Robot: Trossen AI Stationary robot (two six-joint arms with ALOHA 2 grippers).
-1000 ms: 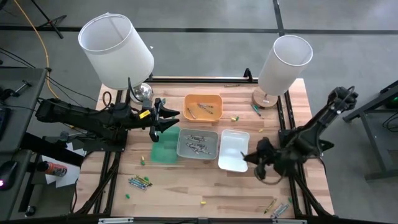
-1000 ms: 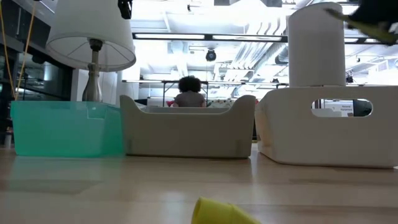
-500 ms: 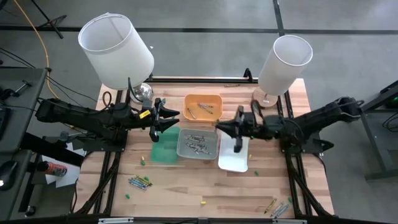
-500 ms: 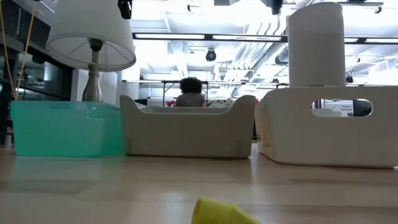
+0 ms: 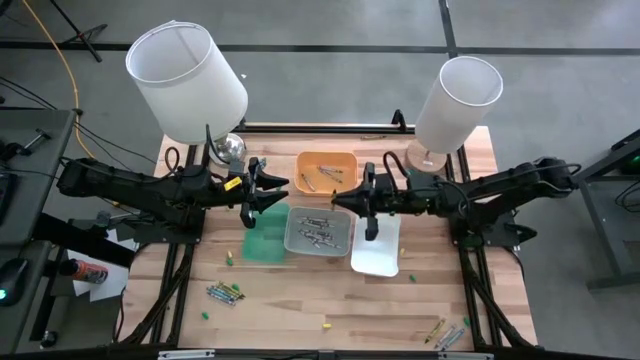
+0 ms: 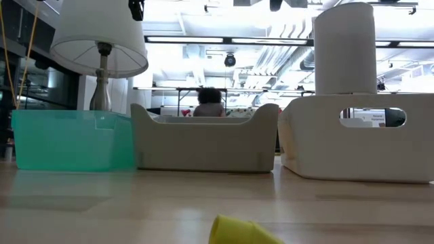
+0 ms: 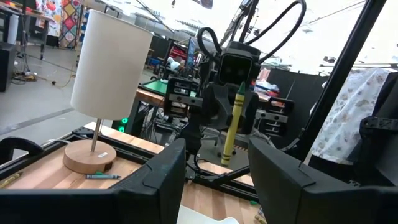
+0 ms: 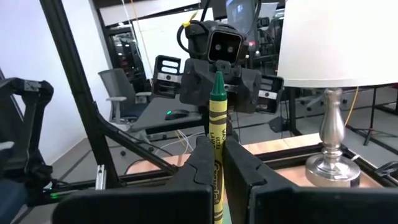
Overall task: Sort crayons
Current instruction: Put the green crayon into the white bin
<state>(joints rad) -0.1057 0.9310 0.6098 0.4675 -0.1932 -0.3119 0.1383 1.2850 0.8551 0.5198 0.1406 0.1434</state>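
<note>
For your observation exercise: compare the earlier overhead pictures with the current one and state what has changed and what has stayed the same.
The right gripper swung from just right of the white tray inward over it to the grey tray's edge, shut on a green crayon held upright. The left gripper stayed open above the green tray. Trays, lamps and loose crayons did not move.

Robotics lab: arm rigs [image 8: 217, 56], monitors.
</note>
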